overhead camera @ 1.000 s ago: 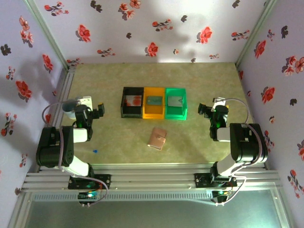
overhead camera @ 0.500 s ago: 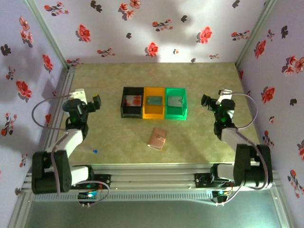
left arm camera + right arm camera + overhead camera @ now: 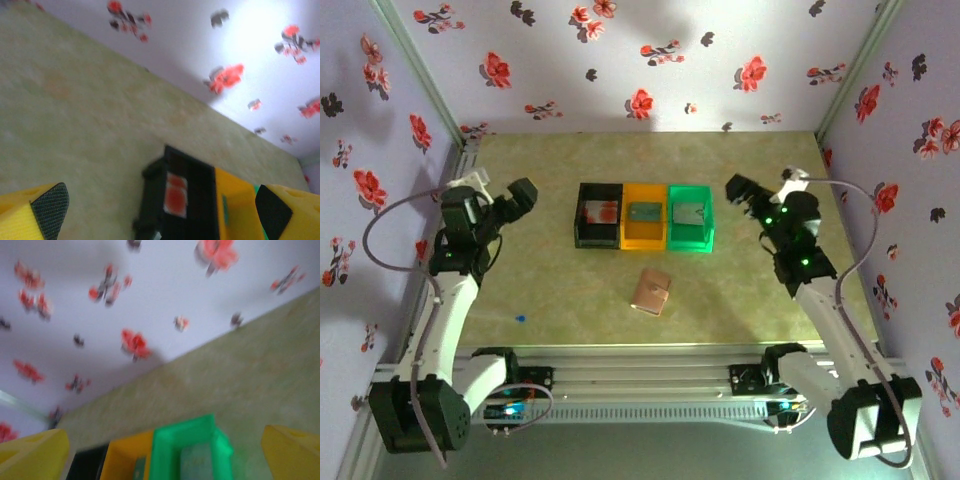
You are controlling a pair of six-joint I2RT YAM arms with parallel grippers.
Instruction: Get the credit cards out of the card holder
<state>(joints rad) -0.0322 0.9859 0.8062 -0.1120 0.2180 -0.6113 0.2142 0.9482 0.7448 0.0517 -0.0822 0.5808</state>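
I am holding my left end effector (image 3: 520, 194) and my right end effector (image 3: 740, 189) with the jaws standing wide and nothing between them, because nothing is picked up yet. Both are hanging high at the two sides of the counter (image 3: 560, 290), probably so that they are not covering the things in the middle. The card holder (image 3: 651, 291) is lying on the counter just in front of the orange bin (image 3: 643, 240), well apart from both end effectors. It is looking folded shut, so I am judging that one end effector must pin it while the other opens it. One pale credit card (image 3: 603, 211) with a red blotch is lying in the black bin (image 3: 598, 240); I am supposing the bins are there to receive the cards
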